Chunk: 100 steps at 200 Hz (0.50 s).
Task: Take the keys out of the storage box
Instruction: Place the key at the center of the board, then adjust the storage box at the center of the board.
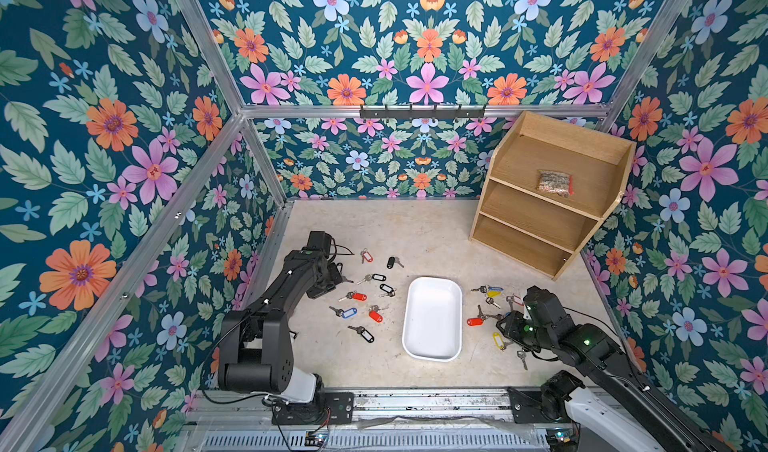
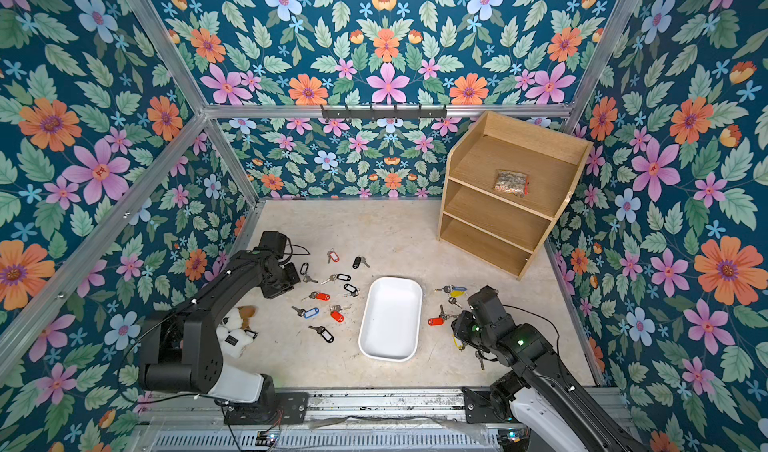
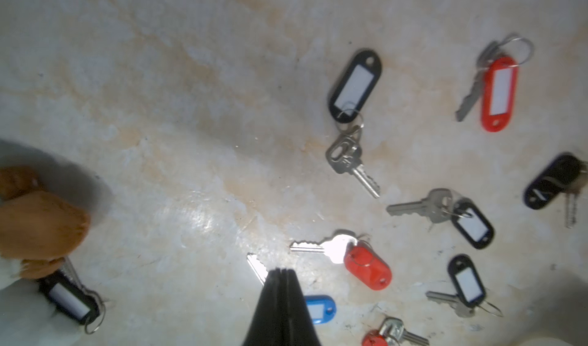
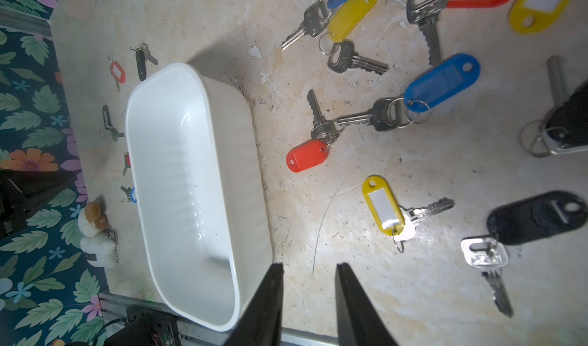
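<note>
The white storage box (image 1: 432,321) sits mid-table and holds nothing in both top views (image 2: 390,321). Keys lie scattered on the table either side of it. Left of it are a red-tagged key (image 1: 359,297), a blue-tagged one (image 1: 348,313) and a black-tagged one (image 1: 365,335). Right of it are a red-tagged key (image 1: 474,322) and a yellow-tagged one (image 1: 494,292). My left gripper (image 3: 281,269) hovers over the left group, shut and holding nothing, just above a blue tag (image 3: 319,307). Beside the box's right wall (image 4: 241,175), my right gripper (image 4: 307,266) is open over bare table.
A wooden three-shelf unit (image 1: 552,192) stands at the back right with a clear bag (image 1: 555,183) on its top shelf. A small plush toy (image 2: 237,329) lies by the left arm's base. A black hook rail (image 1: 422,113) is on the back wall.
</note>
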Each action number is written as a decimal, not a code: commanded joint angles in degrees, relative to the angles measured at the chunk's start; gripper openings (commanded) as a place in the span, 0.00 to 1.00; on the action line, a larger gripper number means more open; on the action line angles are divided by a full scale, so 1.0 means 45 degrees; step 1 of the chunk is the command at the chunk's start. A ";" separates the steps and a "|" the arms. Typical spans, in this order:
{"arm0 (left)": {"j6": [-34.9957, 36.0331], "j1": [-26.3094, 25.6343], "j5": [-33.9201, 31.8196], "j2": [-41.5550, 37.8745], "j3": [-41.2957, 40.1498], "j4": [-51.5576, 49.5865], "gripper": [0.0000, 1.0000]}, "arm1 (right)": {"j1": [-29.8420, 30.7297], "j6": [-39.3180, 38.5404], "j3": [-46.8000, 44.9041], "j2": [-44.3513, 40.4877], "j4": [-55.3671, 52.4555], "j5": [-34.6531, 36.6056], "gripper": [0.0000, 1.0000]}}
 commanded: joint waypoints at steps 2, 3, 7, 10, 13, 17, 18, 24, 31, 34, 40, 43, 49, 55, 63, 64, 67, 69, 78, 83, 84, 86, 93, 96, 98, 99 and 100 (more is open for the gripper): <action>0.0173 -0.0052 0.1094 -0.1059 -0.0270 0.0622 0.36 | 0.0251 0.0333 -0.0045 0.0153 0.0284 0.0279 0.40; 0.0167 -0.0053 0.1096 -0.1110 -0.0272 0.0607 0.37 | 0.0281 0.0354 -0.0034 0.0181 0.0303 0.0284 0.40; 0.0162 -0.0094 0.1107 -0.1339 -0.0290 0.0560 0.40 | 0.0395 0.0387 -0.0006 0.0267 0.0369 0.0330 0.42; 0.0159 -0.0124 0.1130 -0.1513 -0.0331 0.0537 0.42 | 0.0516 0.0431 0.0030 0.0359 0.0441 0.0388 0.43; 0.0186 -0.0175 0.1167 -0.1688 -0.0346 0.0517 0.43 | 0.0644 0.0460 0.0069 0.0467 0.0511 0.0416 0.44; 0.0210 -0.0241 0.1226 -0.1908 -0.0369 0.0481 0.44 | 0.0809 0.0473 0.0121 0.0609 0.0640 0.0439 0.45; 0.0205 -0.0264 0.1240 -0.1964 -0.0370 0.0468 0.44 | 0.0833 0.0473 0.0137 0.0653 0.0686 0.0442 0.46; 0.0226 -0.0408 0.1273 -0.2262 -0.0385 0.0395 0.46 | 0.1173 0.0490 0.0250 0.0958 0.0892 0.0484 0.48; 0.0221 -0.0603 0.1298 -0.2612 -0.0425 0.0308 0.46 | 0.1629 0.0578 0.0417 0.1383 0.1129 0.0688 0.51; 0.0220 -0.0715 0.1308 -0.2744 -0.0475 0.0300 0.47 | 0.1879 0.0620 0.0499 0.1588 0.1202 0.0825 0.53; 0.0190 -0.0893 0.1363 -0.3010 -0.0533 0.0265 0.47 | 0.2349 0.0693 0.0729 0.2055 0.1357 0.1082 0.59; 0.0153 -0.0996 0.1382 -0.3130 -0.0564 0.0236 0.47 | 0.2540 0.0720 0.0818 0.2288 0.1450 0.1189 0.60; 0.0067 -0.1178 0.1373 -0.3328 -0.0655 0.0193 0.47 | 0.2994 0.0772 0.1068 0.2851 0.1638 0.1398 0.62; -0.0057 -0.1371 0.1371 -0.3569 -0.0786 0.0182 0.47 | 0.3288 0.0801 0.1315 0.3407 0.1808 0.1523 0.63; -0.0271 -0.1620 0.1352 -0.3841 -0.0997 0.0182 0.47 | 0.3585 0.0815 0.1622 0.4194 0.2129 0.1595 0.64; -0.0289 -0.1647 0.1352 -0.3868 -0.1026 0.0182 0.47 | 0.3608 0.0810 0.1659 0.4291 0.2173 0.1596 0.64; -0.0373 -0.1762 0.1327 -0.3955 -0.1080 0.0182 0.47 | 0.3677 0.0790 0.1752 0.4572 0.2297 0.1612 0.65; -0.0411 -0.1848 0.1306 -0.4008 -0.1134 0.0182 0.47 | 0.3716 0.0772 0.1847 0.4752 0.2384 0.1616 0.65; -0.0619 -0.2147 0.1259 -0.4167 -0.1360 0.0182 0.47 | 0.3768 0.0644 0.2114 0.5491 0.2728 0.1617 0.65; -0.0699 -0.2304 0.1237 -0.4222 -0.1486 0.0182 0.47 | 0.3772 0.0612 0.2248 0.5872 0.2906 0.1651 0.65; -0.0718 -0.2351 0.1226 -0.4234 -0.1514 0.0182 0.47 | 0.3770 0.0591 0.2284 0.5941 0.2933 0.1664 0.65; -0.0742 -0.2405 0.1222 -0.4248 -0.1550 0.0182 0.47 | 0.3768 0.0561 0.2366 0.6075 0.3002 0.1673 0.65; -0.0824 -0.2580 0.1179 -0.4299 -0.1681 0.0131 0.47 | 0.3758 0.0440 0.2546 0.6535 0.3202 0.1683 0.65; -0.0860 -0.2669 0.1176 -0.4302 -0.1748 0.0107 0.47 | 0.3725 0.0349 0.2647 0.6729 0.3261 0.1708 0.65; -0.0880 -0.2700 0.1161 -0.4300 -0.1789 0.0090 0.47 | 0.3698 0.0290 0.2715 0.6834 0.3293 0.1718 0.65; -0.0886 -0.2724 0.1159 -0.4302 -0.1803 0.0087 0.47 | 0.3684 0.0264 0.2752 0.6910 0.3302 0.1716 0.65; -0.0890 -0.2737 0.1157 -0.4304 -0.1829 0.0085 0.47 | 0.3667 0.0241 0.2791 0.6948 0.3307 0.1716 0.64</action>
